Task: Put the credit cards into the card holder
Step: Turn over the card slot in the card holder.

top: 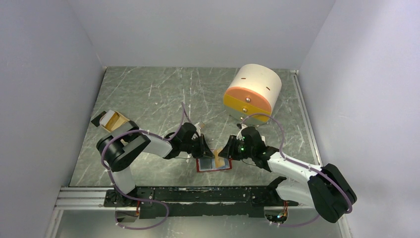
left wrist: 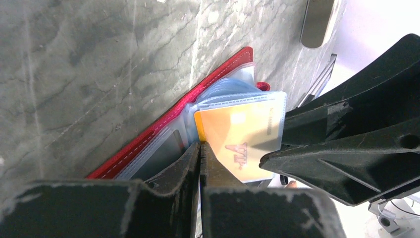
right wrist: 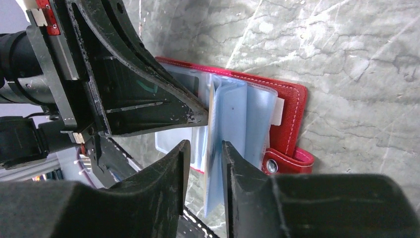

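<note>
Right wrist: right end effector half-open astride pocket leaf of card holder, which looks floppy and slick, best pinched near its free edge; left end effector shut tip-to-tip against stiff-looking orange credit card.

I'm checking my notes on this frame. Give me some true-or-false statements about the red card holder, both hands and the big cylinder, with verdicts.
1. The card holder lies open on the table. True.
2. The left hand has its fingers spread wide. False: they are closed together, with their tips at the holder's pockets.
3. An orange card sits in one of the holder's clear pockets. True.
4. The cylinder stands between the two arm bases. False: it is on the far side of the table, beyond the right hand.
5. The right hand has a finger on each side of an upright pocket leaf. True.
</note>
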Motion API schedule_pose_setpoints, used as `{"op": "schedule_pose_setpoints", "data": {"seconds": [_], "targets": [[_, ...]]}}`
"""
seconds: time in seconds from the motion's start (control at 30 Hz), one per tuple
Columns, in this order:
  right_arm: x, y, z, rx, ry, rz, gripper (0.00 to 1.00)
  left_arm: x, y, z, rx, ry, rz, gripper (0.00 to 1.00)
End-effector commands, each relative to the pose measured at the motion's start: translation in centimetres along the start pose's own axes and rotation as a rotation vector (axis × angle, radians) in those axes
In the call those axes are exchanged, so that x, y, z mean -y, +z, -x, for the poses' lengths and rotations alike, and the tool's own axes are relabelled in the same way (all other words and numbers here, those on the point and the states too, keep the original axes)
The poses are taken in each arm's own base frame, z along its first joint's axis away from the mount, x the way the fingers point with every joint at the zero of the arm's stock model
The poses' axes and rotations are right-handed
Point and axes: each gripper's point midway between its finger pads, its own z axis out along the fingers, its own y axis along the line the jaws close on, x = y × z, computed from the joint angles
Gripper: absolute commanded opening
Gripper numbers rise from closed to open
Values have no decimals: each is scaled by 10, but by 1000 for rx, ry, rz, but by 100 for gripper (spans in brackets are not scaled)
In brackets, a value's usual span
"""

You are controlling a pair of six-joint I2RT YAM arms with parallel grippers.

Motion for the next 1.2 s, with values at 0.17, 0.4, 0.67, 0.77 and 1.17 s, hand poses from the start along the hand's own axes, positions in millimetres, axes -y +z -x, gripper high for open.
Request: {"op": "schedule_pose_setpoints", "data": {"seconds": [0.17,0.4,0.67,0.77,1.17], "targets": [[-20,-4,5,5,-18,80,26,29,-16,11,52,1,-28,11],[-27,-7,7,12,-12,104,35,33,-31,15,84,-3,-20,12],[-32,-8,8,12,-2,120,29,-9,-59,21,154,-18,152,14],[-36,-9,11,18,-1,135,24,-24,-67,20,167,-28,185,14],[-48,-3,6,1,30,215,8,-51,-64,6,126,-75,186,13]]}}
